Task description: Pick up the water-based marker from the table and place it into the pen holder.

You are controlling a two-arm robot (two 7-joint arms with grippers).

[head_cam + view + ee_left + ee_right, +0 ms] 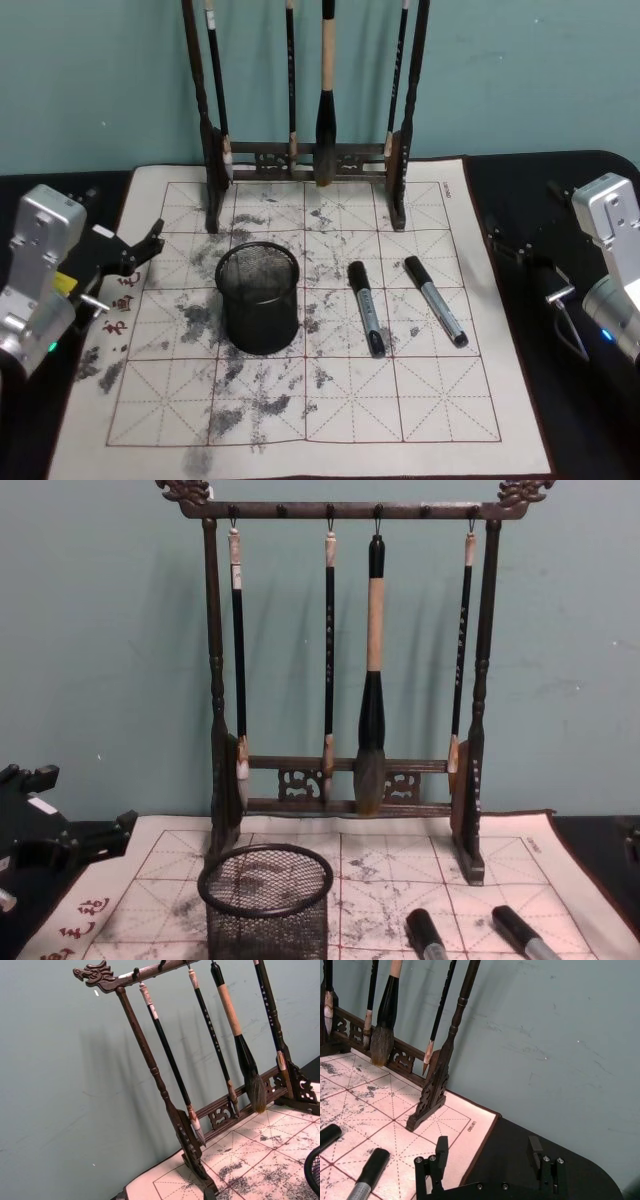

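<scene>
Lying beside one pen holder (pixel 258 322), two markers (pixel 366 308) (pixel 435 300); four hung brushes (pixel 372 660); left pincer (pixel 140 252) and right pincer (pixel 487 1147) both released.

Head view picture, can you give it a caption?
Two markers lie beside the pen holder, left gripper and right gripper parked wide.

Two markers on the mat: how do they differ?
The left marker lies nearer the pen holder; the right marker lies farther off. The left marker runs nearly along the grid of the mat; the right marker slants more. Both lie flat, apart, black caps toward the brush rack.
</scene>
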